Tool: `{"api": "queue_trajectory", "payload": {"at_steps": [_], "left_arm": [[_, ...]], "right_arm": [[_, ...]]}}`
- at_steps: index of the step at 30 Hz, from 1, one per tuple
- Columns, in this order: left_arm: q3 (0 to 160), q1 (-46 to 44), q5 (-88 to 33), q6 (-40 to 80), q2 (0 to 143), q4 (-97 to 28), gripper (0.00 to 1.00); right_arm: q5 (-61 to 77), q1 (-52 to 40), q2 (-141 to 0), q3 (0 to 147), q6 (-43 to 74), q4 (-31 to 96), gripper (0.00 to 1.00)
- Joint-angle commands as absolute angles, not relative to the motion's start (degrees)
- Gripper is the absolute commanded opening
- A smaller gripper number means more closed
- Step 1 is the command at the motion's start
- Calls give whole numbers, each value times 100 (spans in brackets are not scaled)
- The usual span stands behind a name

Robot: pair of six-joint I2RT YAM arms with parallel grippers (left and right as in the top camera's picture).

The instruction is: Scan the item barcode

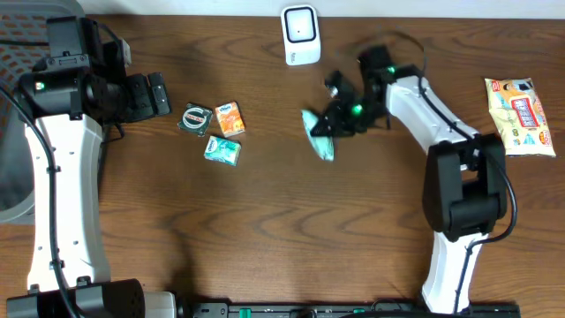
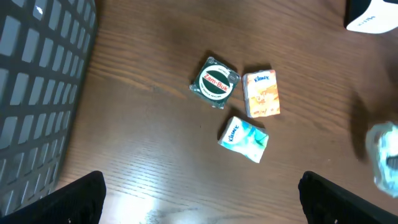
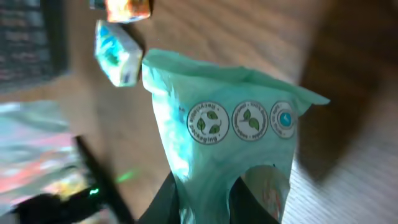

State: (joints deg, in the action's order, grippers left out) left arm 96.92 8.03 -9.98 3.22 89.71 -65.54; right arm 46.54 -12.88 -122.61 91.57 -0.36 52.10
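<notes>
Partway through, by the look of it: over the wooden surface [image 1: 265,230], right of centre and a little nearer than the white scanner [image 1: 300,35] at the far edge, carrying a green pouch [image 1: 318,137] that seems lifted clear. No barcode to be seen on the face shown in the right wrist view, only three round printed marks, so probably not scanned yet. Left to do: turning the code toward the scanner. Pinching the pouch's lower edge with the right fingers [image 3: 163,200], nearly closed. Spreading the left fingers [image 2: 74,202] wide at far left, gripping and touching nothing.
</notes>
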Motion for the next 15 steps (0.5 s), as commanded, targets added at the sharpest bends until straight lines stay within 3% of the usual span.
{"api": "queue_trajectory", "payload": {"at_steps": [1, 5, 6, 8, 10, 15], "left_arm": [[9677, 805, -985, 373, 8989, -6554, 98], [9677, 805, -985, 373, 8989, -6554, 98], [9677, 805, -985, 373, 8989, -6554, 98], [9677, 805, -985, 373, 8989, -6554, 98], [9677, 808, -985, 373, 8989, -6554, 98], [9677, 805, -985, 373, 8989, -6554, 98]], "right_arm": [[6257, -899, -12258, 8248, -250, 4700, 14], [5970, -292, -12258, 7559, -69, 4224, 21], [5795, -215, -12258, 7553, -67, 4268, 25], [5389, 10, -12254, 7568, -67, 4353, 44], [5389, 255, -12250, 7642, -34, 4442, 53], [5389, 720, -12248, 8250, -19, 5186, 57]]}}
